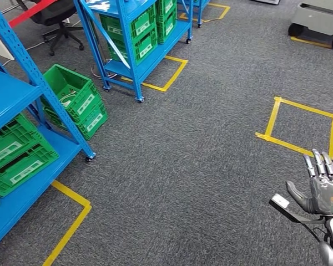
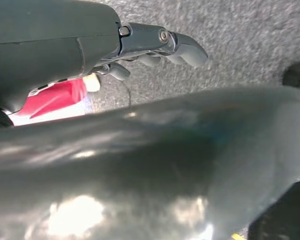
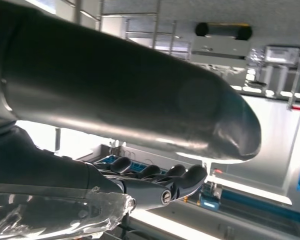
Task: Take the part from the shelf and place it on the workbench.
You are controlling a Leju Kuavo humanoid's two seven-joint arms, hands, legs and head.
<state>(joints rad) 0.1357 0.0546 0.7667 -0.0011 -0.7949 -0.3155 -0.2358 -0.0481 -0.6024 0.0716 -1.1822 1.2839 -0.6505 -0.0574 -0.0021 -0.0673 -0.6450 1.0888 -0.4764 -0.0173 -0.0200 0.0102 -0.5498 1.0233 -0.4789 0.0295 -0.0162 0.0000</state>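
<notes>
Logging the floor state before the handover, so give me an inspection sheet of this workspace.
Surface: grey carpet with yellow tape squares.
Job's things: no part in the right hand.
Clutter: green crates on the floor beside the near blue shelf.
Hands: right open and empty; left hand over carpet, grasp unclear.
Cables: thin cable behind the crates.
Surroundings: office chair, grey cart.
</notes>
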